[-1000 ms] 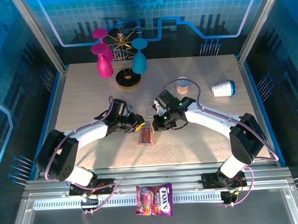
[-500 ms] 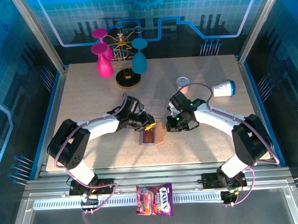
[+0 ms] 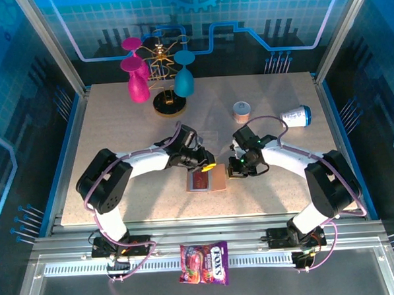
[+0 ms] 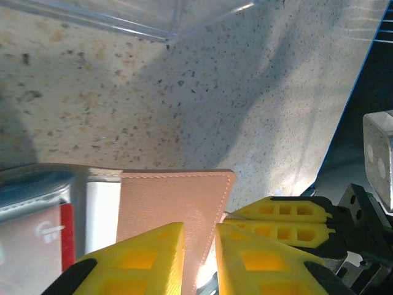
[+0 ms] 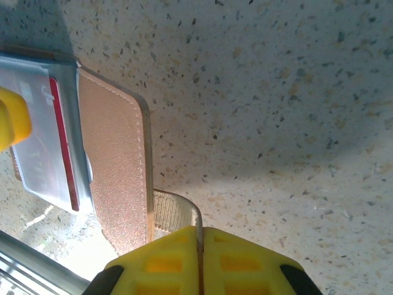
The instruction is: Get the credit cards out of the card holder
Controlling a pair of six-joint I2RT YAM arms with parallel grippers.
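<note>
While the tan, leather-like folding card holder (image 3: 215, 181) lies opened out near the middle of the speckled desk (image 3: 116, 125), a little toward six o'clock, neither arm has a card yet. The right end effector (image 5: 201, 236) sits at the holder's three o'clock side, its yellow fingers pressed together on the small tan strap (image 5: 175, 212) that pokes out from under the flap. The left end effector (image 4: 199, 246) comes in from about eleven o'clock, its fingers a narrow gap apart above the holder, near where pocket and flap meet; they bite on nothing yet. The red plastic credit cards (image 5: 64, 147) sit tucked behind a cloudy clear pocket (image 5: 43, 123), only a red strip showing. To my eye the worry is that strap: it is a slim hold, and a tug at the cards could swivel the holder or slide it out of the pinch. The left fingers are set on nothing yet; if they close on leather rather than on a card, a pull may only lift or refold the flap. The clear plastic box (image 4: 123, 18) lies just past twelve o'clock, and a wide swing could knock it.
</note>
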